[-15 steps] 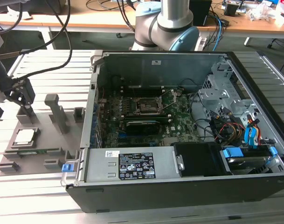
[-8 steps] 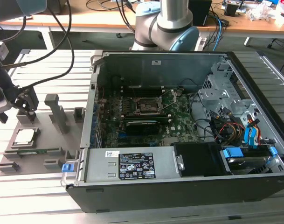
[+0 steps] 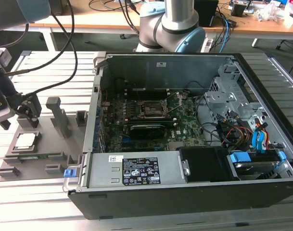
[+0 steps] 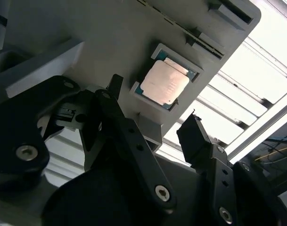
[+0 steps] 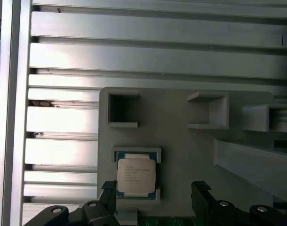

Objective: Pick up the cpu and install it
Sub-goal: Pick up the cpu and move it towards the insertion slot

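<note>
The claw (image 3: pixel 27 113) hangs with its two black fingers (image 4: pixel 134 141) spread apart and nothing between them, just above the grey moulded holder (image 3: pixel 57 142) at the exterior view's left. It touches nothing. In the first wrist view the claw (image 5: pixel 153 190) has one fingertip close beside the cpu (image 5: pixel 136 175) and the other well off to the side over bare holder (image 5: pixel 181 146).

The cpu (image 3: pixel 25 140) lies flat, silver top up, seated in its own square recess in the holder, the raised lips of the recess framing it (image 4: pixel 164 82). Two box-shaped pockets (image 5: pixel 122 110) stand on the same holder, further from the claw, and a long narrow green board (image 3: pixel 33 156) lies in a slot just beside the cpu's recess.

The holder rests on a slatted metal table (image 3: pixel 40 202). Beside it, towards the exterior view's right, an open computer case (image 3: pixel 136 171) holds a green motherboard (image 3: pixel 184 127) with a black socket (image 3: pixel 153 109) framed in metal, and bundled cables (image 3: pixel 233 132) and drives at its far end
</note>
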`<state>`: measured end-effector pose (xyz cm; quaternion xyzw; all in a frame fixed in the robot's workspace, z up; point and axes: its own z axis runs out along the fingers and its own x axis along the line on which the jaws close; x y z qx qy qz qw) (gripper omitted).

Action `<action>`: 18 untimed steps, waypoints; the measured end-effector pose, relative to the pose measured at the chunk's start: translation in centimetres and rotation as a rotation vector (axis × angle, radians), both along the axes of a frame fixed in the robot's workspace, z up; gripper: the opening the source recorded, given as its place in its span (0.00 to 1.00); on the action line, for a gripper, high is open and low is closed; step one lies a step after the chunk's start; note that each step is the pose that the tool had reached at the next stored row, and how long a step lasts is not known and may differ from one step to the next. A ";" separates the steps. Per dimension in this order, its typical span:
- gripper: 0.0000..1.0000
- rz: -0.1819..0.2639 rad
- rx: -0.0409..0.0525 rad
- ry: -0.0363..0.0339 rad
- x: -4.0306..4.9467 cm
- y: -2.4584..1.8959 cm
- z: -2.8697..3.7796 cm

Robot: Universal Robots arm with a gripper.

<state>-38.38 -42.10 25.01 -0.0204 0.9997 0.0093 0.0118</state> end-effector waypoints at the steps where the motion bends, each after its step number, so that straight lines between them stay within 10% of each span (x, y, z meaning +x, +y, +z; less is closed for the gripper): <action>1: 0.74 0.000 0.0000 0.0000 0.00 0.00 -0.08; 18: 0.74 0.000 0.0000 0.0000 0.00 0.00 -1.73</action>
